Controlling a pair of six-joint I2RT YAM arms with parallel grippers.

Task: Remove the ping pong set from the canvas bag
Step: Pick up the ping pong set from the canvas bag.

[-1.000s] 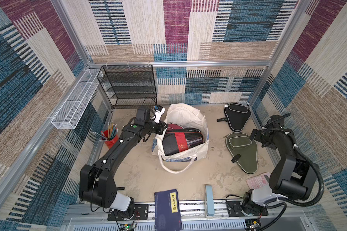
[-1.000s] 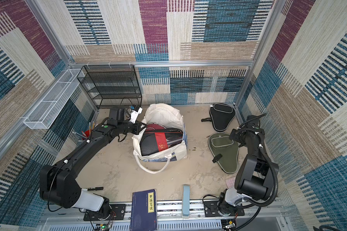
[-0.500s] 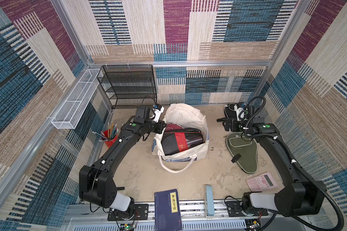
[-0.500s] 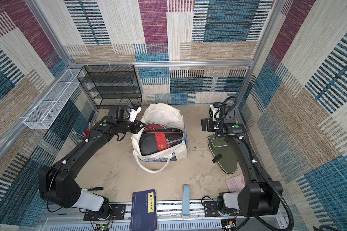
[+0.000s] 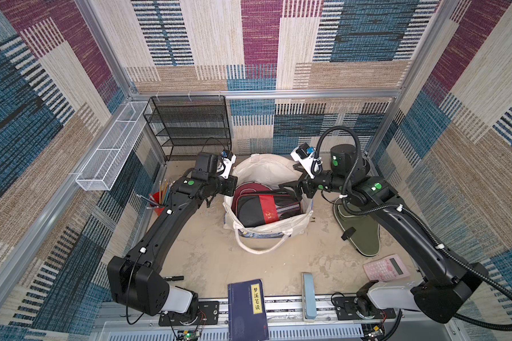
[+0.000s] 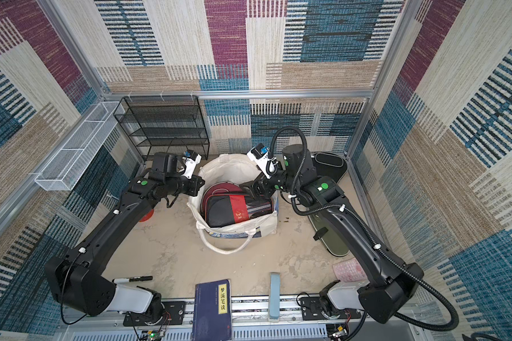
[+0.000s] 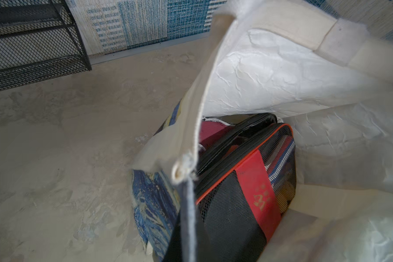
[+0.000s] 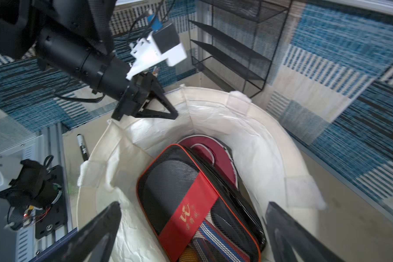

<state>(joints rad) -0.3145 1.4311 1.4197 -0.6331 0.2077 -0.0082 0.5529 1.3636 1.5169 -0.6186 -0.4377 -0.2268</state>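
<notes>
The cream canvas bag [image 5: 266, 168] stands open mid-table. Inside, a black-and-red case [image 5: 263, 206] of the ping pong set lies on top of a maroon case [image 5: 250, 187]. My left gripper [image 5: 232, 189] is shut on the bag's left rim [image 7: 191, 136], holding it up. My right gripper [image 5: 290, 189] hangs open over the bag's right side. In the right wrist view its fingers [image 8: 95, 229] stand wide on either side of the black-and-red case [image 8: 179, 181] without touching it. An olive green case [image 5: 364, 233] and a black case [image 6: 328, 165] lie on the table to the right.
A black mesh rack [image 5: 189, 127] stands at the back left, with a white wire basket [image 5: 110, 153] on the left wall. A pencil cup [image 5: 157, 200] and a marker [image 5: 173, 277] lie left. A dark blue book [image 5: 247, 310] and a pink calculator [image 5: 386, 267] sit near the front.
My right arm has swung from the far right edge, past the olive case, to the bag's mouth, still open. The left gripper has kept its hold on the rim.
</notes>
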